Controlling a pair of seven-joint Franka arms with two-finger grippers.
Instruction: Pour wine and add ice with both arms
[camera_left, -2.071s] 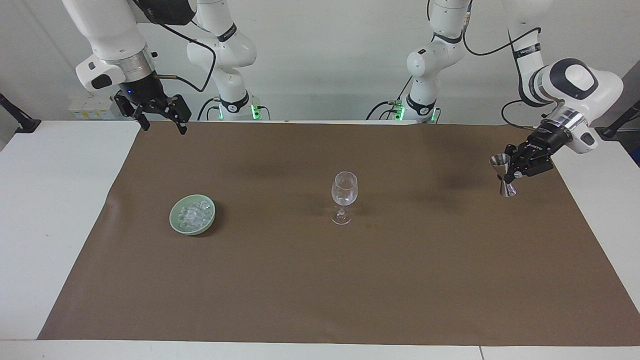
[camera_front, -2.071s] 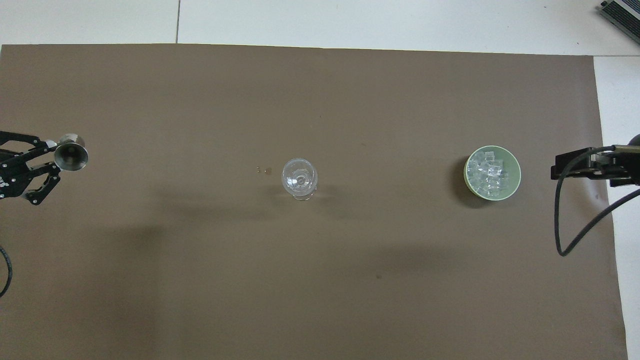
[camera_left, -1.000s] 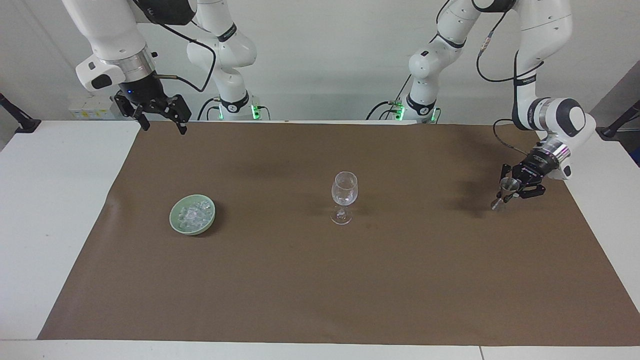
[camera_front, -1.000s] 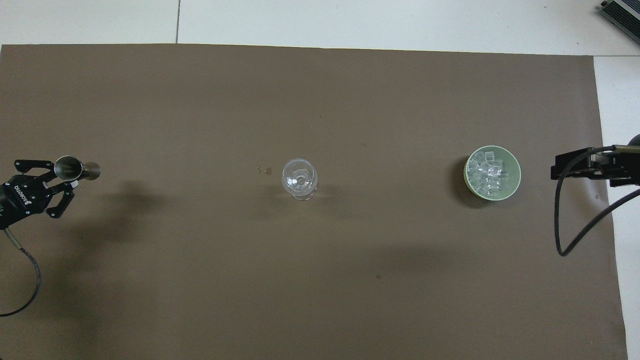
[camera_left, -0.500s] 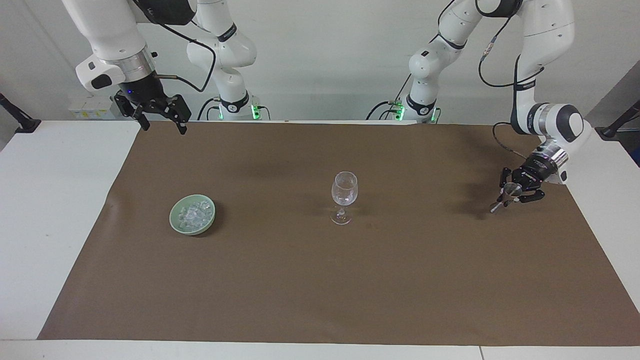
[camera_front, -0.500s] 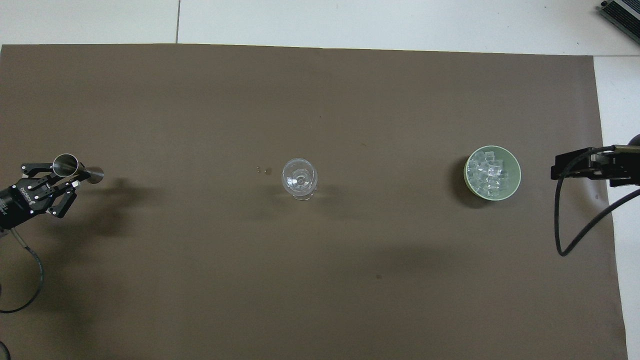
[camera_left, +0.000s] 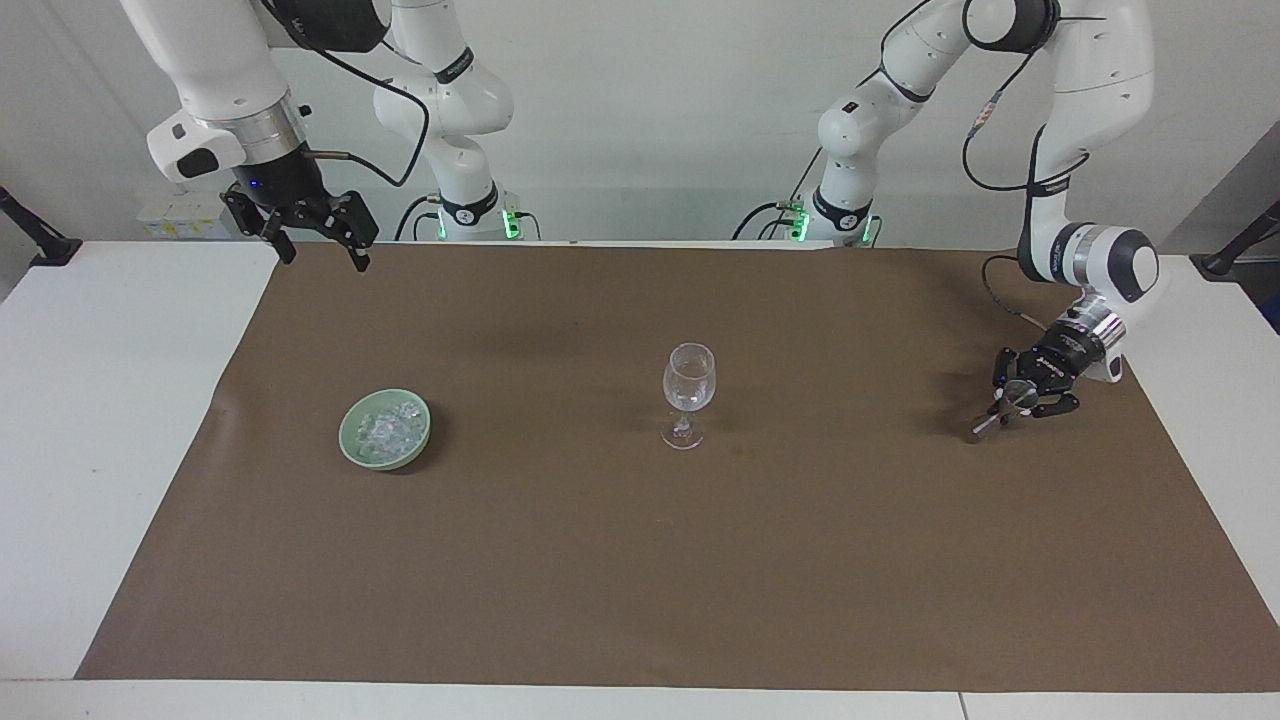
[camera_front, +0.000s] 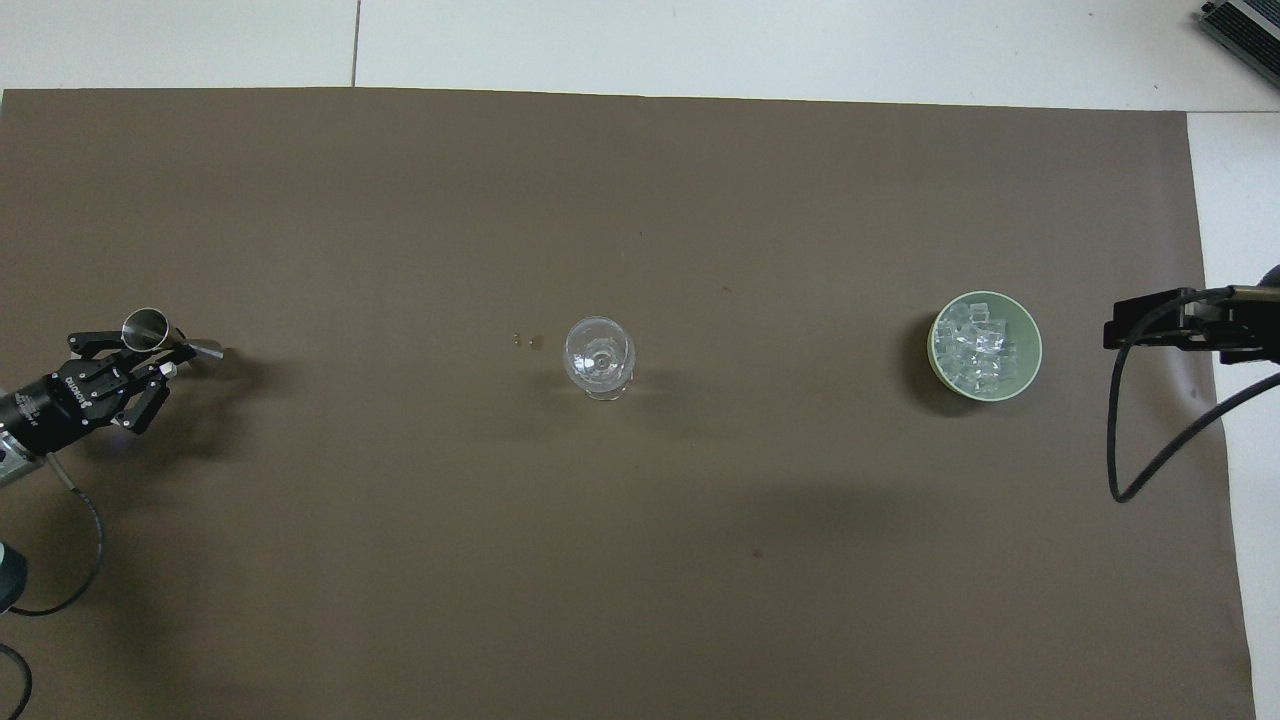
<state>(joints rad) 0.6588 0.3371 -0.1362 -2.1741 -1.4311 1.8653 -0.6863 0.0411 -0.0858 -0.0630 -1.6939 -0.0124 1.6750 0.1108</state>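
The left gripper (camera_left: 1017, 398) is clamped on a small steel jigger (camera_left: 1003, 407), tilted low over the brown mat (camera_left: 640, 560) at the left arm's end of the table; it looks like the measure is being set down, so the pouring step seems to be closing; the wine glass (camera_left: 688, 394) stands upright mid-mat, its contents too clear to judge; the ice (camera_left: 390, 428) lies heaped in a pale green bowl (camera_left: 352, 440) toward the right arm's end; the right gripper (camera_left: 310, 222) waits with jaws spread, raised over the mat's right end edge; next it would need to drop to the bowl and pinch one chunk; bare mat surrounds glass and bowl, and the jigger is close to the mat's end edge
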